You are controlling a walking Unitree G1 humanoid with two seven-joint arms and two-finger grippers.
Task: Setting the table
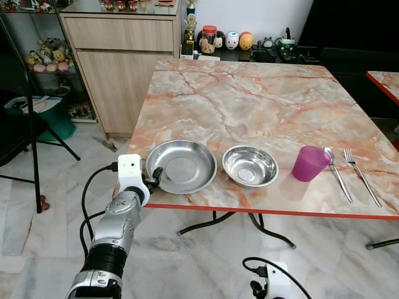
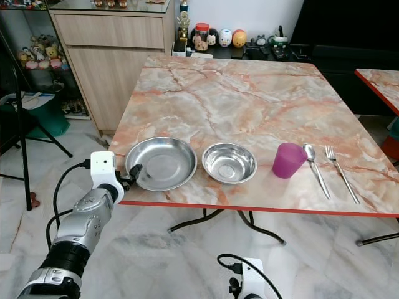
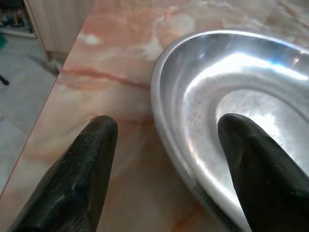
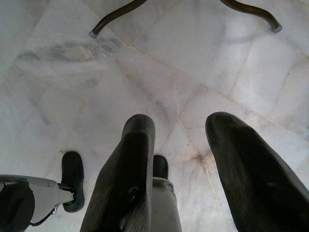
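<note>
Partly hidden, left claw (image 3: 164, 145) straddles the plate (image 1: 181, 165) rim.

The wide, shallow steel plate (image 3: 231, 121) runs off the left wrist view's edge, so its far rim is cut off. The small figurines (image 1: 224, 40) behind the marble-patterned worktop (image 1: 262, 106) are too small to identify.

Bright, even daylight, head views sharp; glare flares on the plate (image 3: 241, 96), fingers (image 3: 77, 183) soft and blurred up close.
</note>
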